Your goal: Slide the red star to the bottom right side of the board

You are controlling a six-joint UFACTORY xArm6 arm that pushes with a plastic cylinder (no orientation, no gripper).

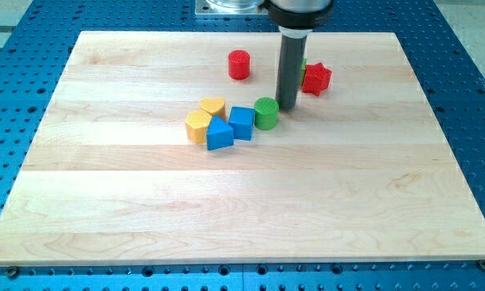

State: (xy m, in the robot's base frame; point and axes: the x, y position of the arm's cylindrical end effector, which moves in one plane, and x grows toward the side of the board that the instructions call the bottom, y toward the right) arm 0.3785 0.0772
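Note:
The red star [316, 78] lies on the wooden board [242, 210] at the view's upper right of centre. My tip [287, 107] stands just left of and a little below the star, close to it but apart. A green cylinder [266, 112] sits right next to the tip on its left. A sliver of another green block [304, 65] shows behind the rod, beside the star; its shape is hidden.
A red cylinder [239, 65] stands at the top centre. A cluster lies left of the green cylinder: a yellow heart [212, 107], a yellow hexagon [198, 127], a blue triangle [219, 133] and a blue cube [242, 123]. A blue perforated table [469, 48] surrounds the board.

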